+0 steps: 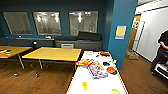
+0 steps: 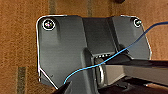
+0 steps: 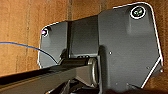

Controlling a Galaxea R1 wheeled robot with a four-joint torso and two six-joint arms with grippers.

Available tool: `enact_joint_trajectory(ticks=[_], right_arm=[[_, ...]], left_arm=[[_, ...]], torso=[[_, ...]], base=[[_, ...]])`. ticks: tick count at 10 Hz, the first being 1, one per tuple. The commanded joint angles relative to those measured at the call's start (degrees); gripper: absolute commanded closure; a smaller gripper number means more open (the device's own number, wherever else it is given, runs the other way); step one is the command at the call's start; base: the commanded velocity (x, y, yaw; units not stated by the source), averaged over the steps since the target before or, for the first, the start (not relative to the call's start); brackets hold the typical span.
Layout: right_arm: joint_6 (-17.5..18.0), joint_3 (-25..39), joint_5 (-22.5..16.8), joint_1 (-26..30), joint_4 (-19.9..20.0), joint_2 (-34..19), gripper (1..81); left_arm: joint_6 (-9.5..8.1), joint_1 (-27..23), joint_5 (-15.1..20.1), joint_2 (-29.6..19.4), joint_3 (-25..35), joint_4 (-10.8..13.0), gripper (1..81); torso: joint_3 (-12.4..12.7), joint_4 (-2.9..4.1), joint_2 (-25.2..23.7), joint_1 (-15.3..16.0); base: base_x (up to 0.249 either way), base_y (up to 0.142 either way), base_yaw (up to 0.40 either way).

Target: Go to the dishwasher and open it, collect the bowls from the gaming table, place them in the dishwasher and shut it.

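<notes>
Neither wrist camera lets me tell whether the grippers are open or closed, or whether they hold anything: both look down past the robot's own dark plate and jointed bar at a brown wooden floor (image 2: 20,37), with a thin blue cable (image 2: 105,60) crossing in front of the plate in the left wrist view and a similar one (image 3: 22,46) in the right wrist view. In the head view the gaming table (image 1: 100,83), a long white-topped table, stretches away from the bottom edge of the picture toward a blue pillar (image 1: 122,30). On its near end stand a small yellow object (image 1: 85,85) and, at the very edge of the picture, a light green rounded thing (image 1: 115,91) that may be a bowl, though I cannot tell for sure. Farther along lie a colourful flat box (image 1: 97,70), a red and yellow pack (image 1: 84,62) just beside it, and a cluster of red, blue and dark items (image 1: 110,68) near the pillar side. To the left stand two yellow-topped tables (image 1: 53,53), the nearer one reaching almost up to the white one. Behind them runs a dark counter (image 1: 75,43) under framed windows (image 1: 80,22) in a blue wall. At the right edge a person (image 1: 162,53) in dark clothing is bending over beside a doorway.
</notes>
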Motion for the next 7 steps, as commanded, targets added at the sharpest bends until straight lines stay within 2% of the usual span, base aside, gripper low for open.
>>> enact_joint_trajectory(ticks=[1, 2, 7], right_arm=[[-0.1, 0.2, -2.7, 2.5, -0.4, -0.1, 1.0], [-0.1, 0.2, -2.7, 2.5, -0.4, -0.1, 1.0], [-0.1, 0.3, -2.7, 2.5, -0.4, -0.1, 1.0]], left_arm=[[-0.22, -2.7, 2.8, -0.4, 0.3, 0.1, 1.0], [-0.30, -2.7, 2.8, -0.4, 0.3, 0.0, 1.0], [-0.30, -2.7, 2.9, -0.4, 0.3, 0.0, 1.0]], torso=[[0.0, 0.00, 0.0, 0.1], [0.0, 0.00, 0.0, 0.1], [0.0, 0.00, 0.0, 0.1]], base=[[0.000, 0.000, 0.000], [0.000, 0.000, 0.000], [0.000, 0.115, 0.000]])
